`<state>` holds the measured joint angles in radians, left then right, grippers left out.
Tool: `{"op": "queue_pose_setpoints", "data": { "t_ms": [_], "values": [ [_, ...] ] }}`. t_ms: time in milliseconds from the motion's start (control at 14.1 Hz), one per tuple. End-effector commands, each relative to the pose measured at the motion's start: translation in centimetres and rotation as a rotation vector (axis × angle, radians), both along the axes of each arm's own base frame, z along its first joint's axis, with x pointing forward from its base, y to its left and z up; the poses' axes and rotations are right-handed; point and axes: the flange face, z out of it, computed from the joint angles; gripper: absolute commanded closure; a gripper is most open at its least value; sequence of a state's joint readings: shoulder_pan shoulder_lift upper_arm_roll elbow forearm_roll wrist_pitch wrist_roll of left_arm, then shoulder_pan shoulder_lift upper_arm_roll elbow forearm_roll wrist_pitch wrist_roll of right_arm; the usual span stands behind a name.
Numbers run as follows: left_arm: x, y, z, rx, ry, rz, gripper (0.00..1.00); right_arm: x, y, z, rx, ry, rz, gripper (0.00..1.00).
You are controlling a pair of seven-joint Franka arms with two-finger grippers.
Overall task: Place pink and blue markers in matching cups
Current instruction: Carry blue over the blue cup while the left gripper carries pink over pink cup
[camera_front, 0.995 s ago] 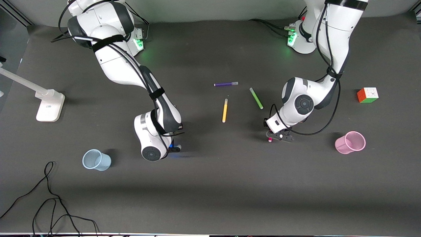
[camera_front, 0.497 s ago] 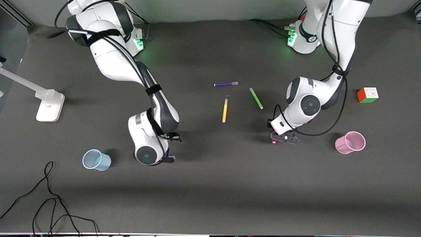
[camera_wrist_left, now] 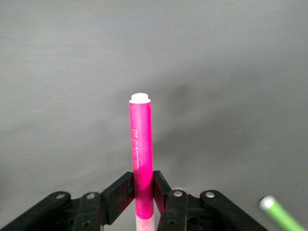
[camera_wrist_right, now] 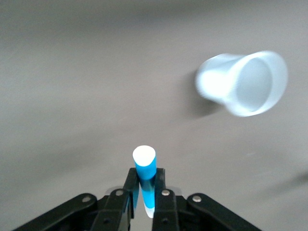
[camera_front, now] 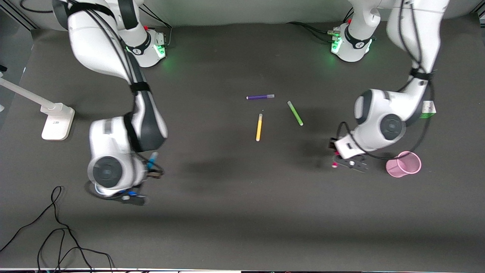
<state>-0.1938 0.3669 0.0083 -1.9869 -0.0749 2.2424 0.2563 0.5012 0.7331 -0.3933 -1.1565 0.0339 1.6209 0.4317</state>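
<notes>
My right gripper (camera_wrist_right: pixel 145 185) is shut on the blue marker (camera_wrist_right: pixel 144 171), which stands up out of its jaws. The pale blue cup (camera_wrist_right: pixel 243 84) shows close ahead of it in the right wrist view. In the front view the right arm's wrist covers that cup, and the right gripper (camera_front: pixel 132 198) hangs beside it. My left gripper (camera_front: pixel 350 163) is shut on the pink marker (camera_wrist_left: pixel 141 144), whose end (camera_front: pixel 334 164) pokes out. It hovers over the table just short of the pink mesh cup (camera_front: pixel 403 164), on the side toward the table's middle.
Purple (camera_front: pixel 260 97), yellow (camera_front: pixel 259 127) and green (camera_front: pixel 295 113) markers lie mid-table. A colour cube (camera_front: pixel 429 109) peeks out past the left arm. A white lamp foot (camera_front: pixel 57 121) and loose black cables (camera_front: pixel 57 227) sit at the right arm's end.
The right arm swung with the blue marker toward its end of the table, over the blue cup. The left arm carried the pink marker closer to the pink cup.
</notes>
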Motion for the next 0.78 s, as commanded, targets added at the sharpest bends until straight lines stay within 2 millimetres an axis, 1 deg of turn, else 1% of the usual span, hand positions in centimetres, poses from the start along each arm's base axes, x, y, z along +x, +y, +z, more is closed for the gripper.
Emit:
{"op": "queue_pose_setpoints", "data": {
  "t_ms": [0,71,142,213,355,426,497,568,639,710],
  "values": [
    [1.9,2.5,5.7,0.128,0.033,-0.101,1.0,1.2,-3.7,2.1,-0.09,-0.109,-0.031,1.0],
    [2.4,3.0,7.2,0.19,0.047,-0.138,1.0,1.9,-5.3,2.8,-0.095,-0.162,-0.049,1.0],
    [2.9,3.6,8.2,0.255,0.051,-0.198,1.0,2.3,-6.3,2.5,-0.099,-0.185,-0.059,1.0],
    [3.3,5.1,8.7,0.294,0.048,-0.242,1.0,2.5,-7.4,2.0,-0.1,-0.211,-0.064,1.0],
    [3.9,8.5,8.4,0.327,0.05,-0.333,1.0,2.9,-9.6,1.1,-0.099,-0.261,-0.075,1.0],
    [4.3,9.3,8.2,0.336,0.035,-0.392,1.0,2.9,-10.7,1.0,-0.092,-0.285,-0.082,1.0],
    [4.5,10.0,8.0,0.358,0.031,-0.463,1.0,3.0,-12.5,0.9,-0.088,-0.31,-0.098,1.0],
    [4.7,11.3,7.8,0.376,0.037,-0.507,1.0,3.0,-13.3,0.3,-0.086,-0.328,-0.1,1.0],
    [4.8,12.0,7.5,0.383,0.046,-0.542,1.0,3.1,-14.1,0.0,-0.085,-0.348,-0.103,1.0],
    [4.8,12.2,7.2,0.389,0.055,-0.588,1.0,3.2,-14.6,-0.2,-0.084,-0.361,-0.106,1.0]
  ]
}}
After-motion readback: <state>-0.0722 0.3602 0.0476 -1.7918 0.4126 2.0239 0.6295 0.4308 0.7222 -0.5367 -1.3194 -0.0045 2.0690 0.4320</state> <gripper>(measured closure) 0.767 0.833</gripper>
